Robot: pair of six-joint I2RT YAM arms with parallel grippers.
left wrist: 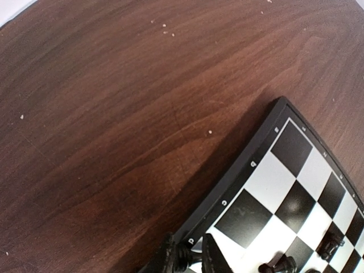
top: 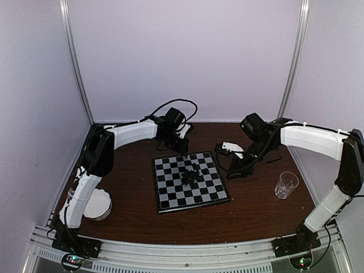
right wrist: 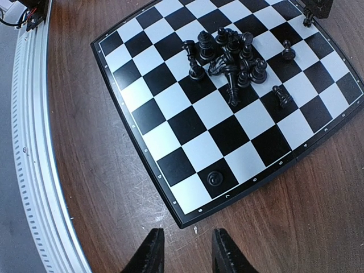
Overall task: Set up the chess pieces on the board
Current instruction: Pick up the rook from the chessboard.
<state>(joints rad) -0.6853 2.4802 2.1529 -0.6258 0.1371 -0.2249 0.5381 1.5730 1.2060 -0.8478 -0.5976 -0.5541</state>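
Right claw nearest me: fingers apart, nothing held, just off flat blk/wht chequered board. Tiny glossy black chess pieces heaped nr board ctr, some toppled. Left claw pinches one at middle of board's far edge.

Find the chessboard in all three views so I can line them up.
Top camera: the board lies in the centre of the frame, just below the middle, all four corners visible.
Left wrist: the board fills the lower right; only one corner shows.
Right wrist: the board covers the upper middle and right, with its top edge cropped.
Shared landmark: the black chess pieces on it.
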